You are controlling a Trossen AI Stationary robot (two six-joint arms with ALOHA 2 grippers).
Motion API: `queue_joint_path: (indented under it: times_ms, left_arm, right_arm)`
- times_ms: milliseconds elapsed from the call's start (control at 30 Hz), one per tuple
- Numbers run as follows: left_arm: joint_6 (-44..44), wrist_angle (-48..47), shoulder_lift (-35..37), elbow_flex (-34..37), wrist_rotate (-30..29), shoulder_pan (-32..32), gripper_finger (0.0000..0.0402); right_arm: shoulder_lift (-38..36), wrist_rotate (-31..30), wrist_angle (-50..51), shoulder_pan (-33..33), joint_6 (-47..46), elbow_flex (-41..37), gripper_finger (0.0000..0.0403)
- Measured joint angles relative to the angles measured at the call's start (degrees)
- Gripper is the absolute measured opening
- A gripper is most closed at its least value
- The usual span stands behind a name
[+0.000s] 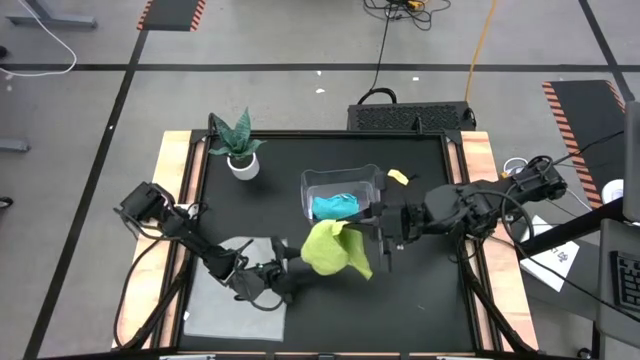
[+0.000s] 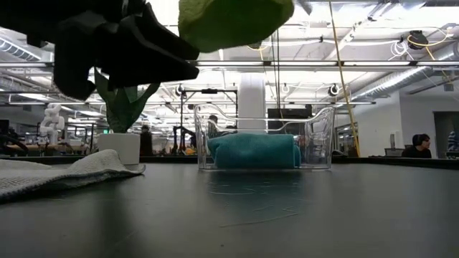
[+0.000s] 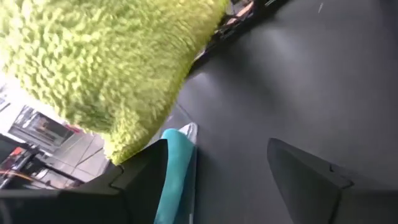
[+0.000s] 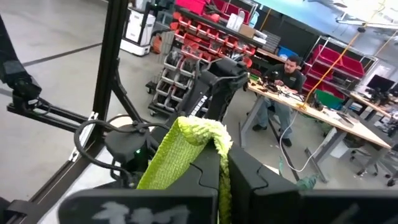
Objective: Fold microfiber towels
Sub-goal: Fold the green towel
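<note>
The yellow-green towel (image 1: 335,250) hangs bunched above the middle of the table, with my right gripper (image 1: 385,238) shut on it from the right. My left gripper (image 1: 292,272) stands open just to the towel's left, well above the table; in its wrist view the towel (image 3: 106,68) hangs over the open fingers. The light grey towel (image 1: 240,295) lies spread on the table's near left part. The teal towel (image 1: 335,206) lies bundled in the clear plastic bin (image 1: 372,180) at the middle back. My right gripper pinches a bunched fold of the yellow-green towel (image 4: 214,146) between its two fingers, which come in level from the table's right. A hump of cloth (image 4: 196,127) stands above the fingers. The rest (image 2: 237,21) hangs clear of the table. My left gripper: whether a finger (image 3: 146,168) touches the towel, I cannot tell.
A potted plant (image 1: 240,150) stands at the far left of the table. A small yellow piece (image 1: 398,177) lies to the right of the bin. Bare black tabletop (image 1: 420,300) stretches along the near right. People sit at desks in the room behind.
</note>
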State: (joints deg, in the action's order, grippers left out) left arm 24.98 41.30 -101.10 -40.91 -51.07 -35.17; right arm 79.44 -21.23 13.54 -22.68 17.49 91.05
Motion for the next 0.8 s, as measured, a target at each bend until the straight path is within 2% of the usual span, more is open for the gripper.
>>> queue_joint_path:
  times_ms: [67, 100, 300, 400, 467, 567, 700, 800]
  left_arm:
    - [-1.4, 0.7, 0.0, 0.0, 1.1, 0.6, 0.0261]
    - [-2.1, 0.3, 0.1, 0.0, 3.6, 1.3, 0.0257]
    - [-0.3, 0.8, 0.0, -0.5, 23.4, 3.8, 0.0247]
    - [-3.7, 5.4, 0.0, -1.9, 25.7, 3.9, 0.0246]
    - [-1.6, 6.0, 0.1, -3.1, 21.8, 3.0, 0.0245]
    - [9.9, 5.6, -0.4, -4.6, 10.7, 0.2, 0.0245]
    - [25.9, 7.3, -5.8, -7.7, -3.0, -2.0, 0.0245]
    - [40.0, 9.8, -12.7, -12.3, -9.7, -2.3, 0.0245]
  right_arm:
    - [0.0, 0.0, 0.0, -0.1, 0.3, 0.0, 0.0000]
    - [0.1, 0.0, 0.0, -0.1, 0.3, 0.0, 0.0000]
    - [0.1, 0.0, 1.2, -0.9, 0.1, 0.0, 0.0000]
    - [0.1, 0.0, 1.9, -1.5, 0.1, 0.0, 0.0000]
    - [0.1, 0.0, 1.8, -1.8, 0.0, 0.0, 0.0000]
    - [0.1, 0.0, 1.0, -1.9, -0.1, 0.0, 0.0000]
    - [0.1, -1.9, -1.0, -1.8, 0.0, 0.0, 0.0000]
    - [0.1, -4.5, -3.6, -1.8, 1.2, 0.0, 0.0000]
